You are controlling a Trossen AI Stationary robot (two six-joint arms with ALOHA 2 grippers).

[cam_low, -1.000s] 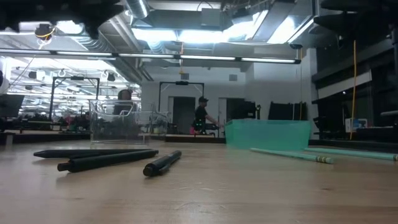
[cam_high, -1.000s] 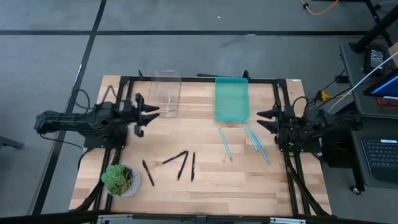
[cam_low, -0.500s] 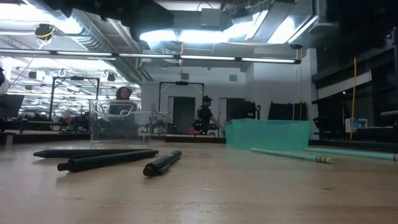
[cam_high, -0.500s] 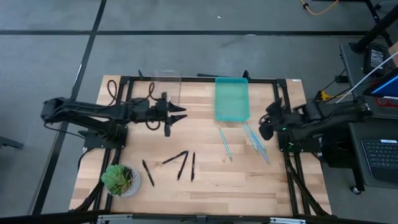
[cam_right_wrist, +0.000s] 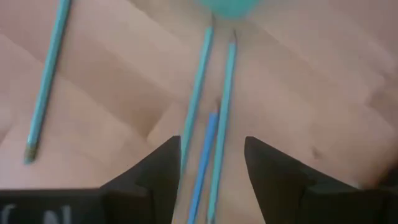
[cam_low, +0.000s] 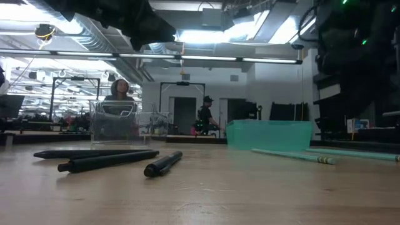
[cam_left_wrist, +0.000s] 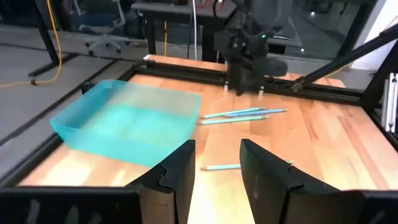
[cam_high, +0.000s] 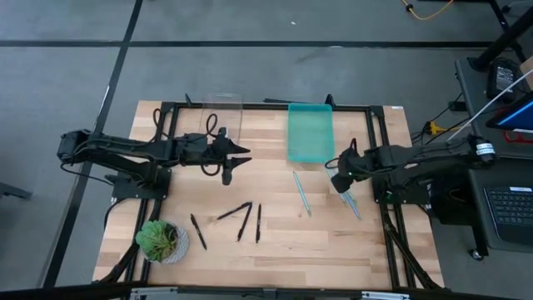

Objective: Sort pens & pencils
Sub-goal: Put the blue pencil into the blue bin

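Wood: pale butcher-block table [cam_high: 275,242] carries every item, with dark frame rails along its edges.
Black set: four thin black sticks [cam_high: 241,221] lie loose on the near-left part of the table, grouped apart from the blue ones, so the colours are already roughly separated by side.
Blue set: several thin light-blue sticks [cam_high: 301,193] lie on the right half, near the tray's front edge; three run side by side directly under the right arm.
Teal tray [cam_high: 311,132]: translucent turquoise plastic bin at the far edge, empty, probably the destination for the blue set.
Clear box [cam_high: 223,112]: transparent plastic container at the far left-centre, likely meant for the black set.
Right gripper [cam_high: 341,182]: fingers spread and empty, hanging over the blue cluster and straddling it, apparently lined up for a pick.
Left gripper [cam_high: 236,157]: fingers parted, holding nothing, hovering mid-table in front of the clear box, away from the black sticks.
Potted plant [cam_high: 161,240]: small green plant at the near-left corner, not involved.
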